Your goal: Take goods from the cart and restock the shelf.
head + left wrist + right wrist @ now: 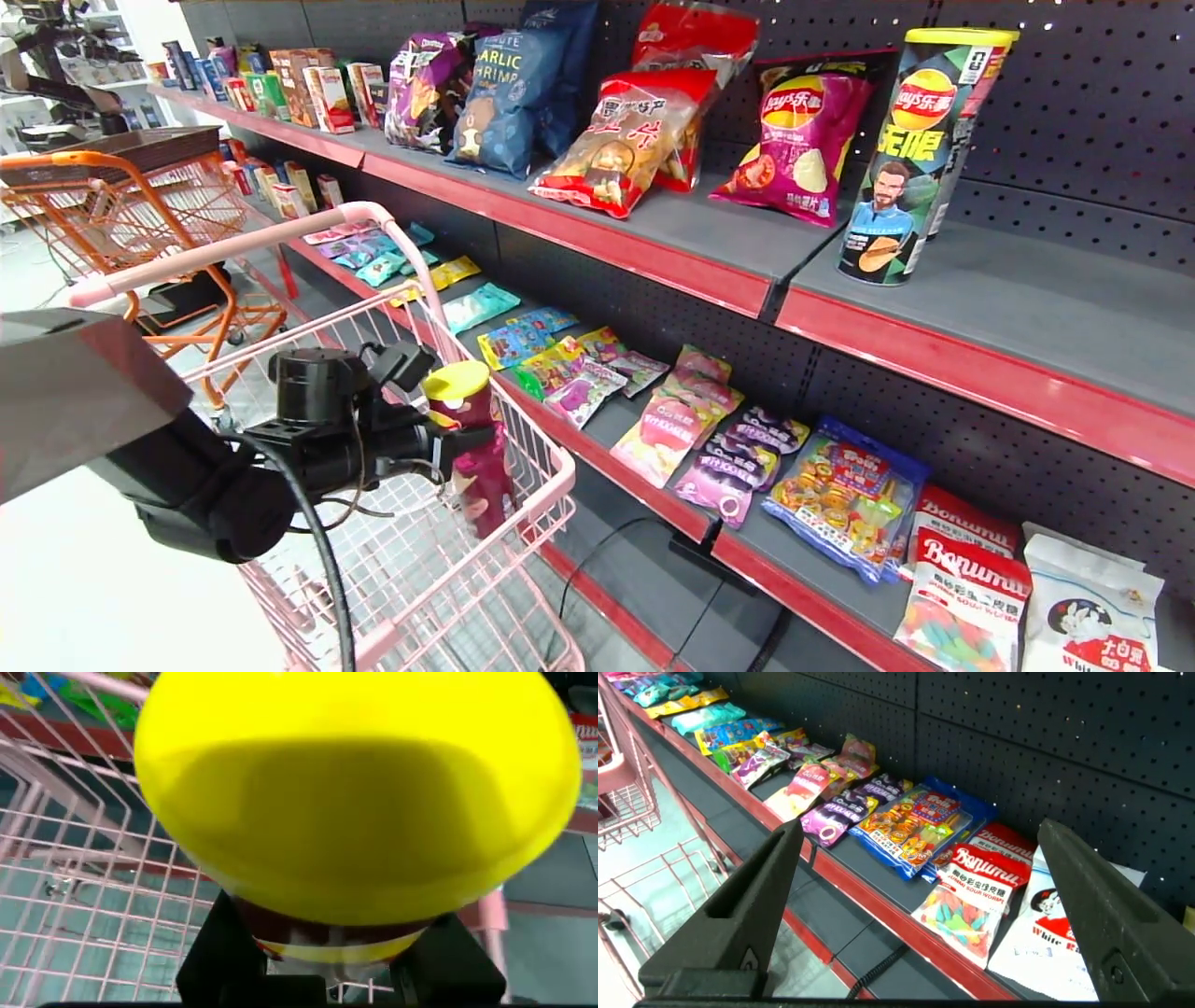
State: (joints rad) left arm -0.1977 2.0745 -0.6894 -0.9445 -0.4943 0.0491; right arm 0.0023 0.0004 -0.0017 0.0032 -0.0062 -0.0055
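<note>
The cart [558, 481] stands left of the lower shelf [803, 569], its rim near the shelf's front edge. The left tool [462, 437] holds a canister [483, 485] just inside the cart's right rim. On the upper shelf [728, 233], a tall can [920, 154] stands right of the bags [621, 140].

Beyond the left tool [464, 446], a dark grey pegboard wall [1074, 112] runs the whole length of the aisle, pricked high up with small bright glints of light. The grey shelf [1027, 289] fixed to it has red front edges. Below the tool the floor [84, 579] is pale and glossy, nearly white. Nearer the wall is a grey bottom shelf, with a black cable [882, 966] trailing across it. Farther down the aisle from the tool, off to its left, stands 1 orange wire trolley [140, 215]. Past it the far corner is brightly lit, with white racks [103, 93] against a pale wall.
</note>
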